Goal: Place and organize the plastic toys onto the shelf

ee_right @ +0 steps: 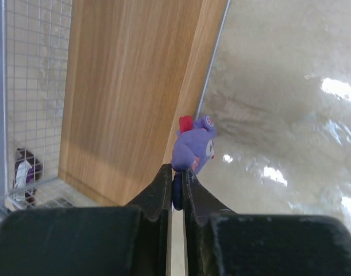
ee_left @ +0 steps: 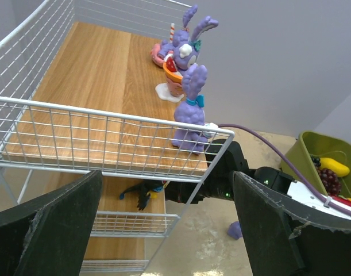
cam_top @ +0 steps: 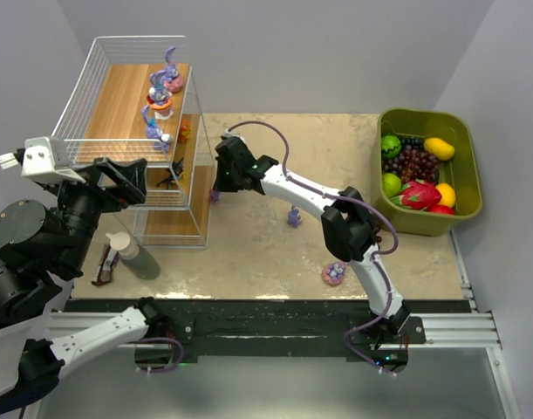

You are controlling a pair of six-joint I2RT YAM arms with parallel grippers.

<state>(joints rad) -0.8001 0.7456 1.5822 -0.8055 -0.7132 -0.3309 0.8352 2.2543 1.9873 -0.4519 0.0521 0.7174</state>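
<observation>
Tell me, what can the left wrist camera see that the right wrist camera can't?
Only the left wrist view: purple bunny figurines up top, a black insect toy below, the green fruit bin. Only the right wrist view: the right gripper pinching a small purple figurine. Both: the shelf, wood and white wire.

Purple bunny toys [ee_left: 189,109] along the shelf's [ee_left: 77,86] top board, left hand [ee_left: 166,192] splayed wide

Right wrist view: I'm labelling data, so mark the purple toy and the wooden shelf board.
purple toy [ee_right: 192,148], right wrist view, its body.
wooden shelf board [ee_right: 129,86], right wrist view, middle of the wood.
</observation>
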